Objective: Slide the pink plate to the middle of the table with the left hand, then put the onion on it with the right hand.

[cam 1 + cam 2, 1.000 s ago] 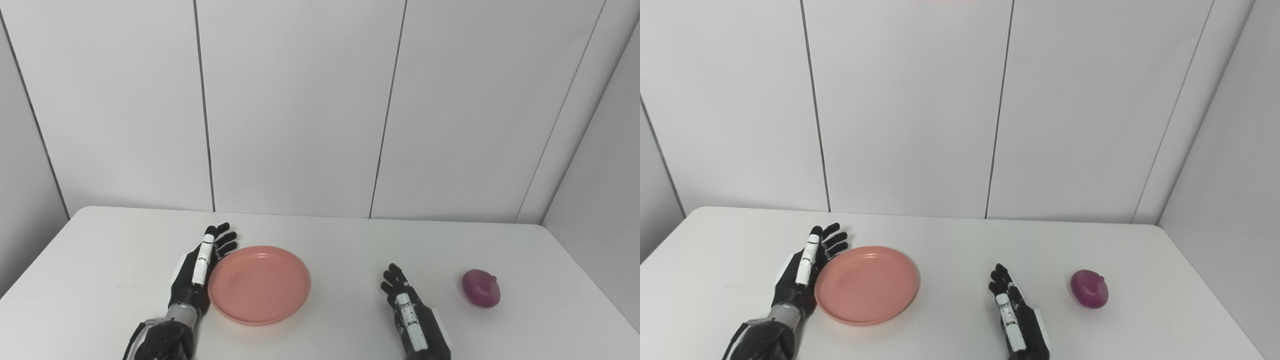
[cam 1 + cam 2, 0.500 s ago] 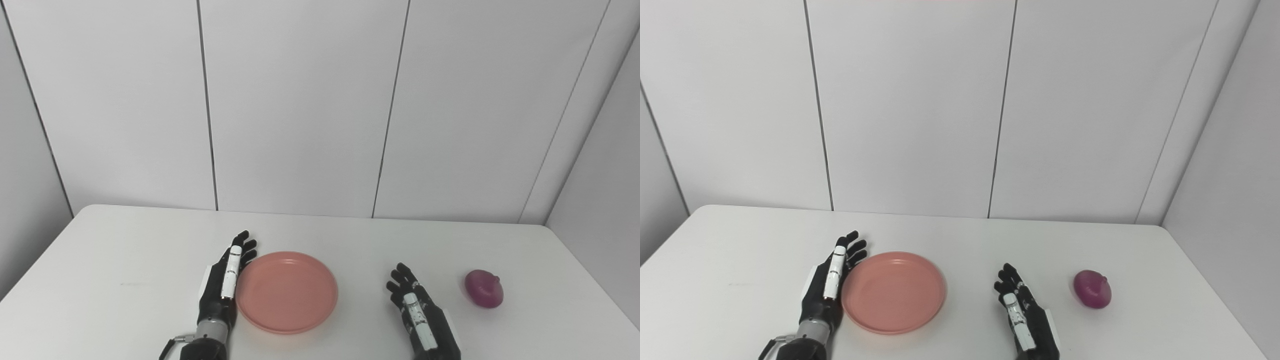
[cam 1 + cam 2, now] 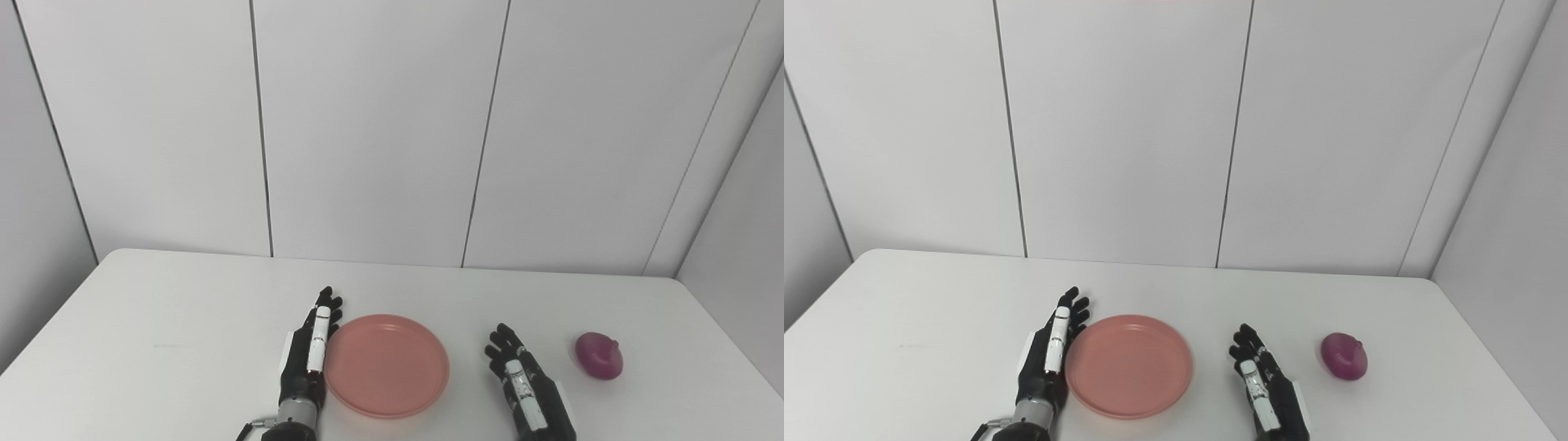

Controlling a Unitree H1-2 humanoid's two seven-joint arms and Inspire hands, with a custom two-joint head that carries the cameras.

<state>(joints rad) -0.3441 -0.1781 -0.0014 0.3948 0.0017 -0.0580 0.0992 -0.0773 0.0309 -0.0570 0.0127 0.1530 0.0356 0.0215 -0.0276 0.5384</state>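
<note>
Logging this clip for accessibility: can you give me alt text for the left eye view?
A robot's open left hand rests edge-on against the left rim of an empty pink plate on a white table. Its open right hand waits right of the plate, with a purple onion lying farther right.

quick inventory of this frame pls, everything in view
table: 1, white, fills the lower part of the view
plate: 1, pink, near the table's middle, empty
onion: 1, purple, on the table at the right, apart from the plate
wall panels: white, behind the table
left hand: 1, black with white, open, flat against the plate's left rim
right hand: 1, black with white, open, between plate and onion, touching neither
</note>
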